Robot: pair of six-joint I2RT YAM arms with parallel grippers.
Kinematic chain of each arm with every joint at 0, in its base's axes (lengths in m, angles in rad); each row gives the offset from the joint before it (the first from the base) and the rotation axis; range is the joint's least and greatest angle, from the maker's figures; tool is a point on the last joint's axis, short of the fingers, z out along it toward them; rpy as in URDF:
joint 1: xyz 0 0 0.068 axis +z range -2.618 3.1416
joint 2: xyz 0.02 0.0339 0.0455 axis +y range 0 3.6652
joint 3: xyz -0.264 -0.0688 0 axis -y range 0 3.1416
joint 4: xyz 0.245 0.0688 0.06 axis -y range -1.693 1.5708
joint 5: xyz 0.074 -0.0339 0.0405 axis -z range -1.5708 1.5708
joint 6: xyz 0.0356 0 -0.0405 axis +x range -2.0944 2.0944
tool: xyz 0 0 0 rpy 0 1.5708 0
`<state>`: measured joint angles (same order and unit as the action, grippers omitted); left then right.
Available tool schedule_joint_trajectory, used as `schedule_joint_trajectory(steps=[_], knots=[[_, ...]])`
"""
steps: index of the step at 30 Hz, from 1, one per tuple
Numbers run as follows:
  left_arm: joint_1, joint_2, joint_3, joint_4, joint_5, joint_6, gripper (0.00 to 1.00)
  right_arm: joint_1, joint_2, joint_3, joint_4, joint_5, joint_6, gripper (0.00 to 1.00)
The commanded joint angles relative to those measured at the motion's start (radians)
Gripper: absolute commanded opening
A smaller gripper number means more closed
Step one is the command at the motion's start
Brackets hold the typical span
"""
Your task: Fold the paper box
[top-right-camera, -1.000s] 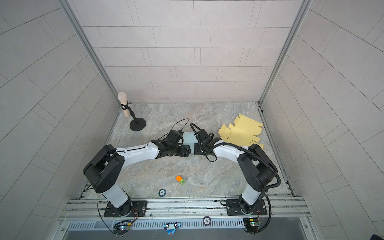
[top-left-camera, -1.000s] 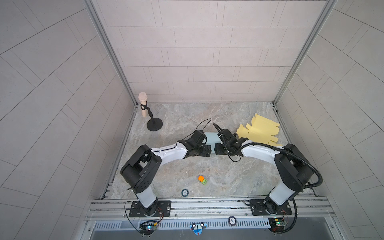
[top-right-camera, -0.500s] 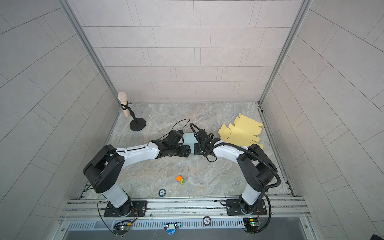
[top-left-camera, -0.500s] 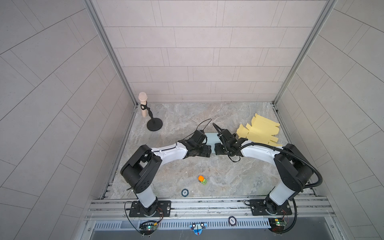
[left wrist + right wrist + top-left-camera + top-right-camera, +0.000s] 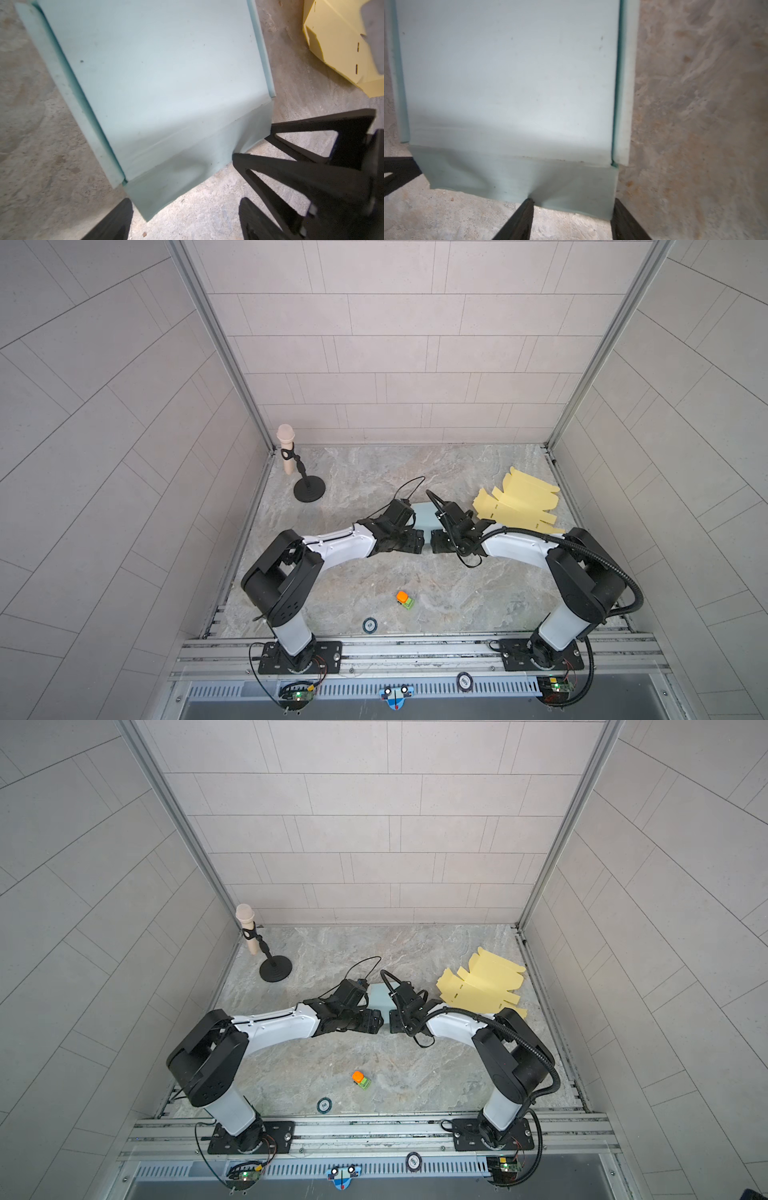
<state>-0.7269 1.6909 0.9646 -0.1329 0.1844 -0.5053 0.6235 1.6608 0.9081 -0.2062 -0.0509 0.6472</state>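
The pale blue paper box (image 5: 423, 517) lies flat at the middle of the marble desk (image 5: 365, 472), and its near flap is creased and rumpled. The left gripper (image 5: 419, 540) and right gripper (image 5: 434, 540) face each other closely at that flap. The left fingers (image 5: 116, 220) stand wide apart around the flap's corner. The right fingers (image 5: 521, 216) are spread too, with one tip pressing the flap's edge where the paper puckers. Yellow box blanks (image 5: 519, 506) lie just behind the right arm.
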Motion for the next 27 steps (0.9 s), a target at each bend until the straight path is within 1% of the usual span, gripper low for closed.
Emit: schedule_joint_trajectory(steps=[1, 6, 11, 27], knots=[[-0.004, 0.014, 0.027, -0.017, -0.011, 0.008, 0.84, 0.004, -0.013, 0.002, 0.006, 0.020, 0.003, 0.60], [-0.001, 0.004, 0.020, -0.009, -0.006, 0.003, 0.84, 0.002, -0.026, 0.003, -0.012, 0.034, -0.001, 0.61], [0.023, 0.003, 0.000, 0.022, 0.025, -0.013, 0.83, -0.003, -0.036, -0.008, -0.005, 0.032, -0.010, 0.62], [0.035, -0.013, -0.008, 0.032, 0.041, -0.019, 0.81, -0.004, -0.004, 0.071, -0.034, 0.025, -0.044, 0.61]])
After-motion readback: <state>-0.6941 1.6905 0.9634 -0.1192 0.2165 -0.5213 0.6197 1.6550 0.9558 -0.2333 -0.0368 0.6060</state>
